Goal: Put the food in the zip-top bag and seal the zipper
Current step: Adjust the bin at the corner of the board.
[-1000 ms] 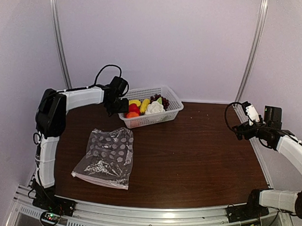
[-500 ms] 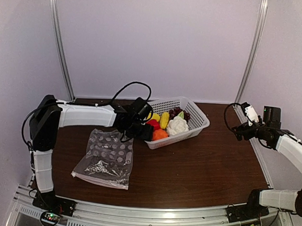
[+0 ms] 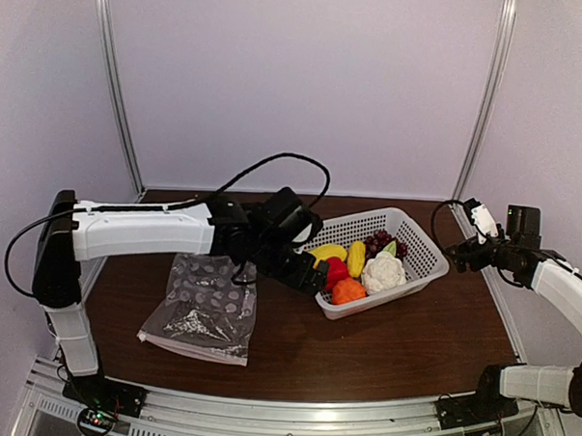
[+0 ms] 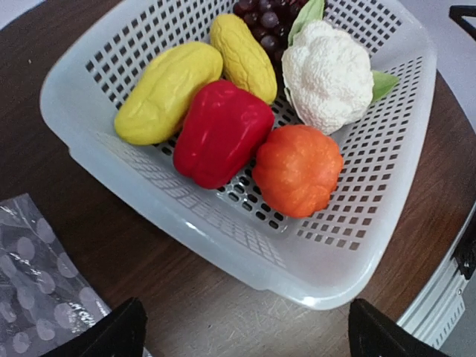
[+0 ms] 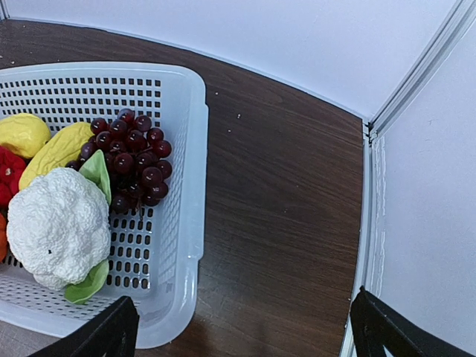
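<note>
Brown wood-grain table (image 3: 401,353) gives you the most open room across its near half, from 4 to 7 o'clock, where bare top runs to the front edge. The left arm (image 3: 146,229) reaches across from 9 o'clock toward the middle. The basket (image 3: 427,251) sits skewed just right of centre, at about 2 o'clock, with one corner close to the table's right edge. The bag (image 3: 205,301) lies flat and crinkled at 9 o'clock, apart from the basket, with a strip of bare wood between them.

Your left gripper (image 4: 249,338) hangs at the basket's 8 o'clock corner, jaws spread wide with nothing in them, the rim just ahead of the fingertips. Your right gripper (image 5: 245,335) is at the 3 o'clock edge, also spread wide and holding nothing, just beside the basket's right rim.

All the food is in the basket:
- cauliflower (image 3: 383,272) at centre
- two yellow pieces (image 4: 167,89) at 10 o'clock
- pepper (image 4: 219,134) and orange fruit (image 4: 297,169) near the 7 o'clock corner
- grapes (image 5: 134,160) at 12 o'clock
</note>
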Controlling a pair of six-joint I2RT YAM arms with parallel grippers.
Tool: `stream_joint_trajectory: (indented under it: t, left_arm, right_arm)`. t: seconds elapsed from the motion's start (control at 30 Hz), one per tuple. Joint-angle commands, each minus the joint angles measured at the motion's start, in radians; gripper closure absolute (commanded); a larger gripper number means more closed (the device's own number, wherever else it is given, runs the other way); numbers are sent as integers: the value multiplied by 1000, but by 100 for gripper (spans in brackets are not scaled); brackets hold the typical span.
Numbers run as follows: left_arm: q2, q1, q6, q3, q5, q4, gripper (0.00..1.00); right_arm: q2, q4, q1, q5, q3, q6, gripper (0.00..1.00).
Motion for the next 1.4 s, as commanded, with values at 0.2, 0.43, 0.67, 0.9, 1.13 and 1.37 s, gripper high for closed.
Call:
stream_joint_trajectory:
  t: [0.2, 0.43, 0.67, 0.9, 1.13, 1.37]
  left_arm:
    - [-72, 115, 652, 186, 39, -146, 8]
    - [95, 273, 779, 355, 155, -153, 16]
    - [250, 375, 804, 528, 325, -145, 28]
    - [424, 375, 786, 667, 335, -134, 32]
    - [569, 375, 762, 788, 306, -109, 44]
    - [598, 376, 748, 810, 312, -111, 62]
  right_arm:
    - [1, -14, -8, 15, 8, 4, 0]
    - [0, -27, -8, -26, 10, 0, 0]
    - [-12, -28, -8, -42, 4, -5, 1]
    - [4, -28, -8, -36, 6, -8, 1]
    - [5, -29, -8, -31, 6, -8, 1]
    - [4, -28, -8, -27, 7, -9, 1]
